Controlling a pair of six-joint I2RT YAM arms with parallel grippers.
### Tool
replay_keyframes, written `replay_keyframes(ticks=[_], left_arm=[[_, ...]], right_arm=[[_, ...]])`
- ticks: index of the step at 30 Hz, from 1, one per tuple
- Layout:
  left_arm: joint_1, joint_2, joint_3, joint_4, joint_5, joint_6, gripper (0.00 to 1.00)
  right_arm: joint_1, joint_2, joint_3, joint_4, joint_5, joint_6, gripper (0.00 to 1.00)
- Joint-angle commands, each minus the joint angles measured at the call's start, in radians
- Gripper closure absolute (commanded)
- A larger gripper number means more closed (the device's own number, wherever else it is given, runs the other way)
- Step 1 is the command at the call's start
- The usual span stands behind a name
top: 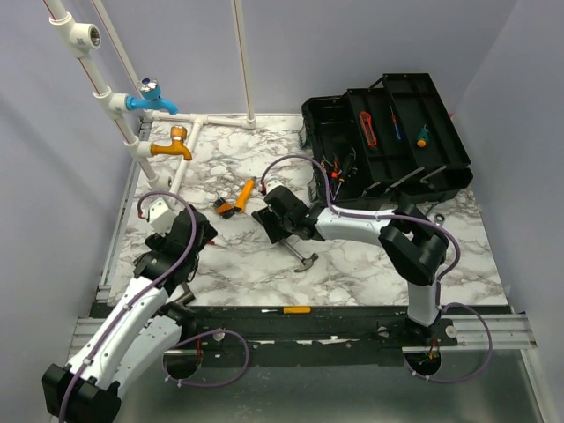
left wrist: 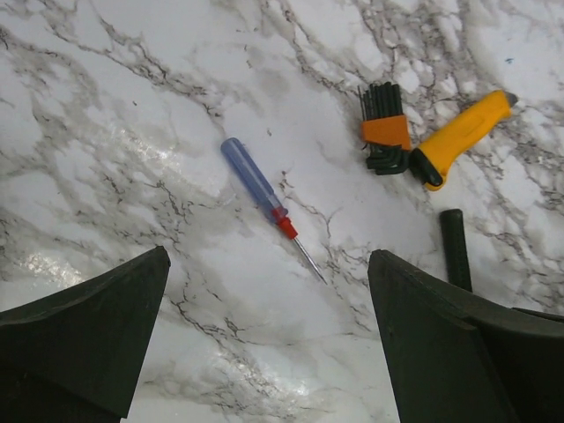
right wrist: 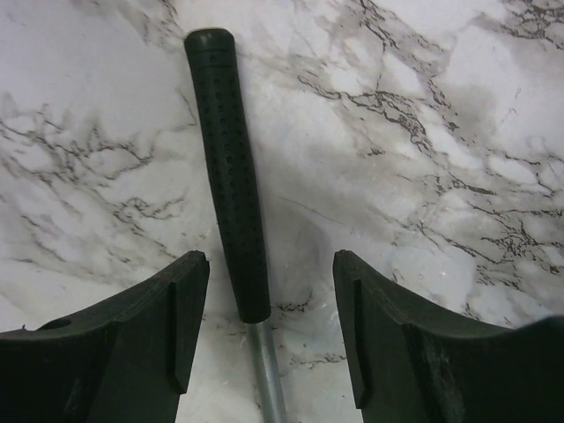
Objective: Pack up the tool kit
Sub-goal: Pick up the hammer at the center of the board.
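The black toolbox [top: 388,132] stands open at the back right, with screwdrivers in its raised trays. A hammer [top: 300,256] lies on the marble table. Its black dotted grip [right wrist: 227,176] and steel shaft [right wrist: 267,370] run between the fingers of my right gripper [right wrist: 270,330], which is open and not touching it. My right gripper [top: 280,233] hangs low over the handle end. My left gripper [left wrist: 269,344] is open over bare marble, with nothing between its fingers. Just ahead of it lies a blue-handled screwdriver [left wrist: 264,198]. In the top view my left gripper [top: 189,233] is at the table's left.
An orange-banded hex key set [left wrist: 385,132] and a yellow-handled tool [left wrist: 463,137] lie together mid-table. A yellow screwdriver [top: 295,310] rests at the near edge. White pipes with a blue tap [top: 150,99] and an orange tap [top: 172,148] stand at the back left.
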Motion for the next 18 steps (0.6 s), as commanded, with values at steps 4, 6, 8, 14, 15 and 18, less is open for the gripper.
replay_keyframes(ticks=[4, 6, 8, 14, 15, 18], left_arm=[[0.019, 0.094, 0.041, -0.024, 0.042, -0.036, 0.03], [0.019, 0.094, 0.034, -0.003, 0.056, -0.031, 0.03], [0.02, 0.092, 0.024, 0.018, 0.071, -0.023, 0.03], [0.02, 0.115, 0.025, 0.074, 0.141, 0.022, 0.03], [0.02, 0.123, 0.031, 0.084, 0.16, 0.036, 0.03], [0.02, 0.147, 0.037, 0.143, 0.261, 0.106, 0.02]], right_arm=[[0.025, 0.086, 0.045, -0.078, 0.111, -0.032, 0.4], [0.031, 0.106, 0.048, -0.084, 0.123, -0.035, 0.44], [0.038, 0.123, 0.05, -0.089, 0.126, -0.041, 0.49], [0.06, 0.105, 0.004, -0.026, 0.124, -0.038, 0.99], [0.061, 0.081, -0.023, 0.009, 0.12, -0.028, 0.99], [0.06, -0.021, -0.135, 0.143, 0.104, -0.018, 0.99]])
